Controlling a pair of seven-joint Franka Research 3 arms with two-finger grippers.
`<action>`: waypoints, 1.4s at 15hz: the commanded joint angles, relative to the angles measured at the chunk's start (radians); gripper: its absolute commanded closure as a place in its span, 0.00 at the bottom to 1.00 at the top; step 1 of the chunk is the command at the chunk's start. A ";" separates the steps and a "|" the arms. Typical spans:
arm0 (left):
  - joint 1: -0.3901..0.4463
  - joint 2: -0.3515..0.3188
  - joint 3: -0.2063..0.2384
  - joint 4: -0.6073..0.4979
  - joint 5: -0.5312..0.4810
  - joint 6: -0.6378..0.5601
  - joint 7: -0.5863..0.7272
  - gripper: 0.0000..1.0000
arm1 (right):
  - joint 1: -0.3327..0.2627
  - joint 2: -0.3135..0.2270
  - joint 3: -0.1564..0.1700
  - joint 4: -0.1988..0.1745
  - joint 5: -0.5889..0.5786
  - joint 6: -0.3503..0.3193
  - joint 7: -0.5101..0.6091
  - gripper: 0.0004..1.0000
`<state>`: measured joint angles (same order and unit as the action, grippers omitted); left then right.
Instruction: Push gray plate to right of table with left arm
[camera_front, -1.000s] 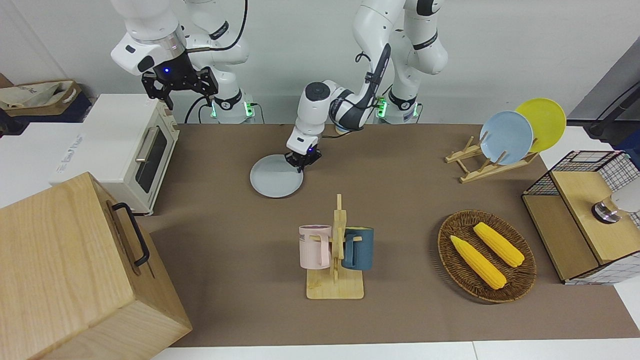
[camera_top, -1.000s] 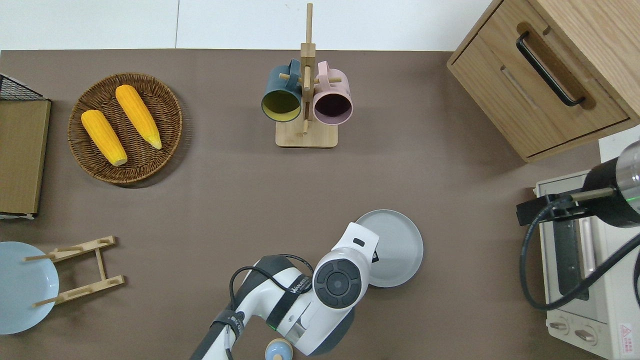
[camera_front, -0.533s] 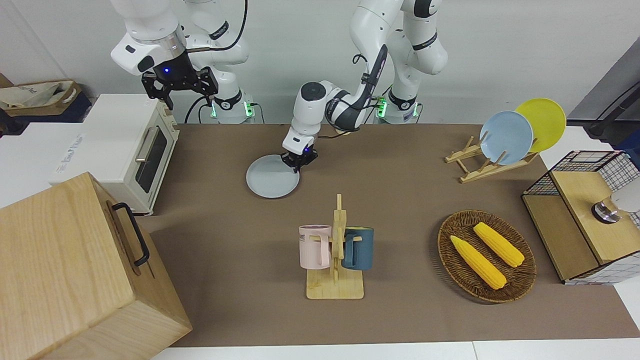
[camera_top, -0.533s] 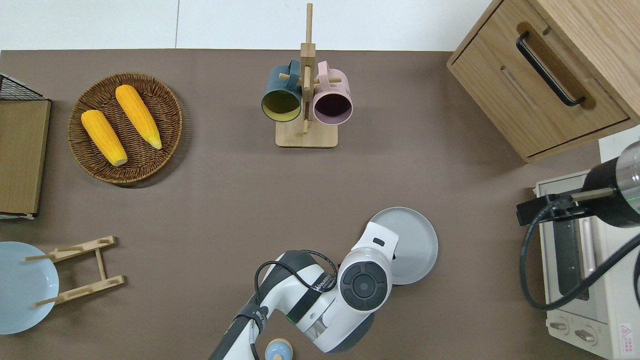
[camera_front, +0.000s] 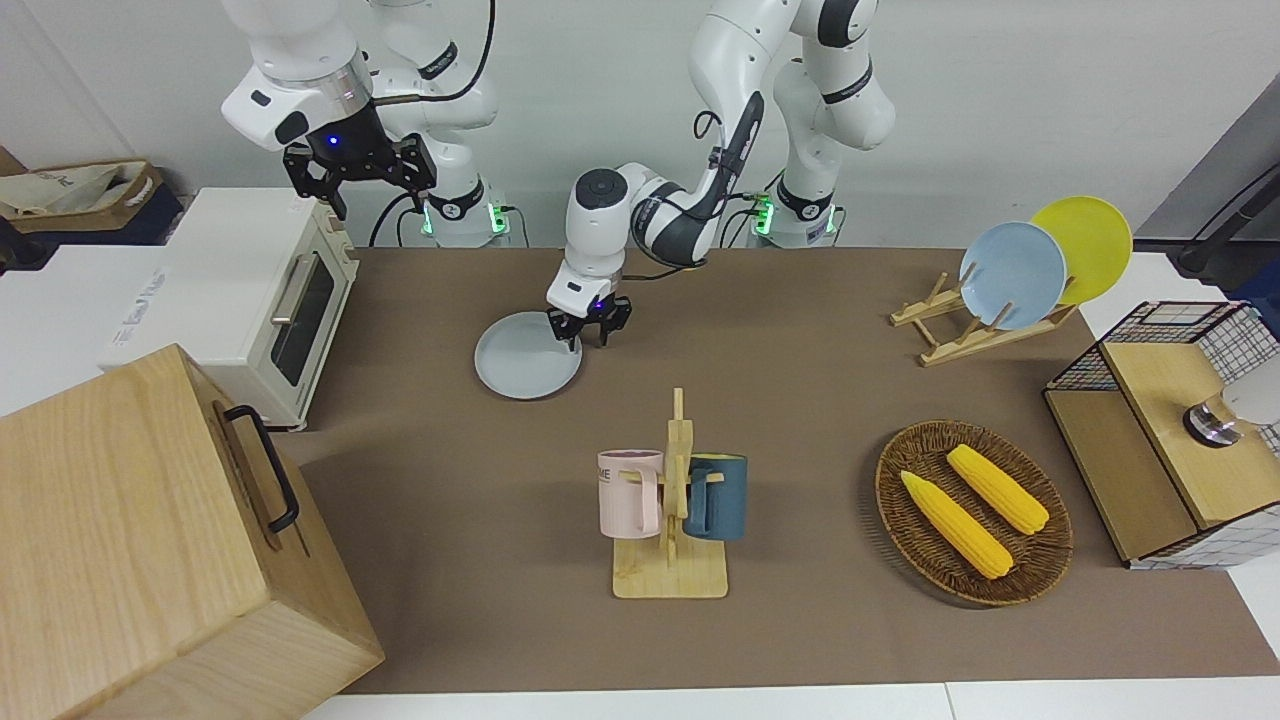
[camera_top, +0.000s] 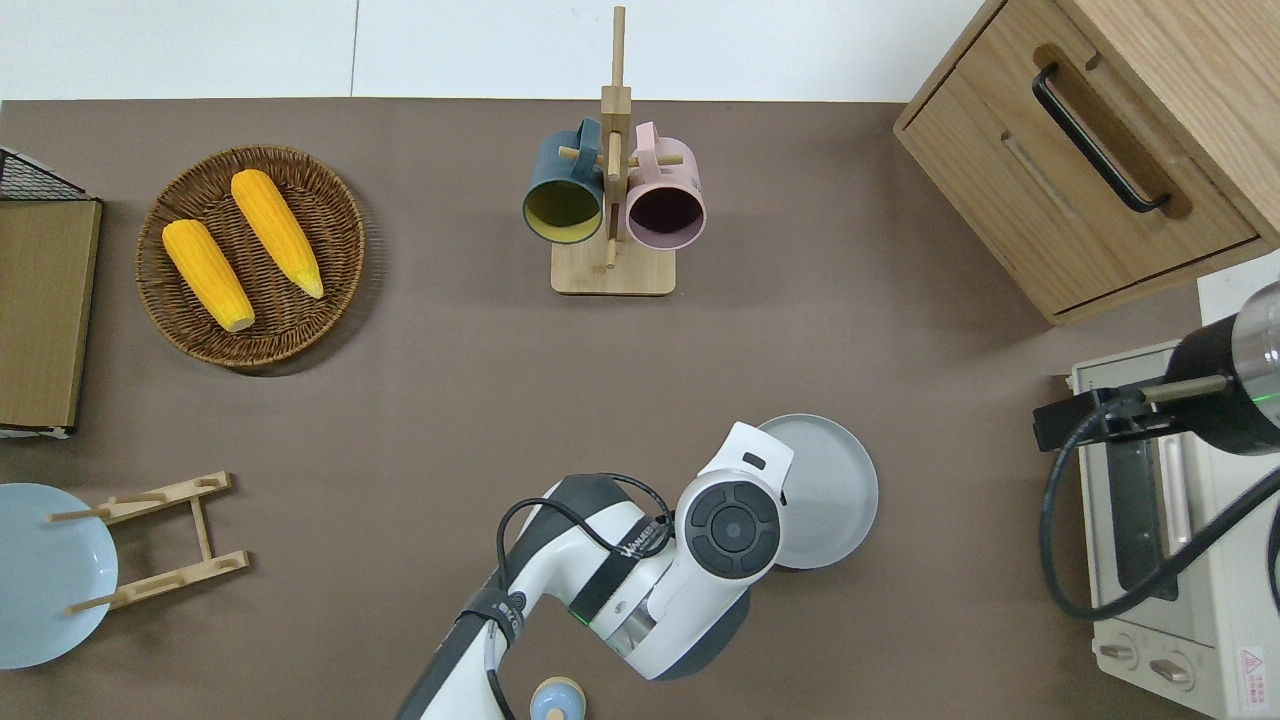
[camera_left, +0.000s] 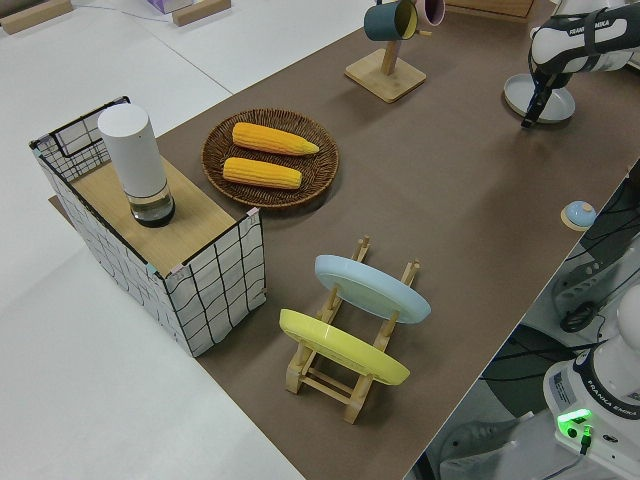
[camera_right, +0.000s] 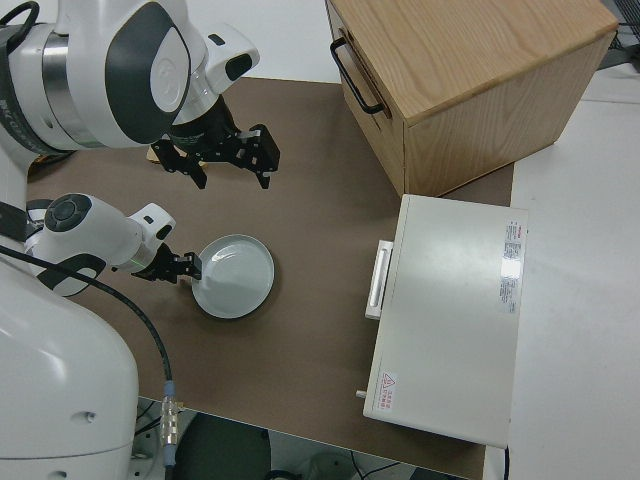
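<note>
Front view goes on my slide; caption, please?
Left gripper low at the round pale gray plate on the brown table; right arm parked.

- "FRANKA" on left arm (camera_left: 590, 25) forearm
- "FRANKA EMIKA" on arm base (camera_left: 600, 395)
- "ME" partly readable on pink mug (camera_front: 628, 492)
- toaster oven (camera_right: 455, 320) sticker text illegible

— Where is the gray plate (camera_front: 527, 355) sitting?
— It is lying flat on the tabletop (camera_front: 800, 400), nearer to the robots than the mug rack (camera_front: 672, 520) and toward the right arm's end, near the toaster oven (camera_front: 250, 300).
— And the left gripper (camera_front: 590, 325)?
— It is hanging at the plate's rim, on the side toward the left arm's end. The right arm is sitting parked.
</note>
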<state>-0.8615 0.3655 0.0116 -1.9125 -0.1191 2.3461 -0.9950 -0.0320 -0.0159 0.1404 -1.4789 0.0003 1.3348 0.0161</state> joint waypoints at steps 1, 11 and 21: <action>0.071 -0.083 0.001 0.001 -0.058 -0.134 0.175 0.01 | -0.019 -0.002 0.016 0.009 0.004 -0.016 0.012 0.02; 0.272 -0.259 0.005 0.007 -0.074 -0.399 0.432 0.01 | -0.019 -0.002 0.016 0.009 0.004 -0.016 0.013 0.02; 0.513 -0.407 0.013 0.023 0.030 -0.600 0.723 0.01 | -0.019 -0.002 0.016 0.009 0.004 -0.016 0.013 0.02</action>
<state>-0.4224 0.0047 0.0321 -1.8894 -0.1169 1.7949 -0.3661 -0.0320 -0.0159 0.1404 -1.4789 0.0003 1.3348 0.0161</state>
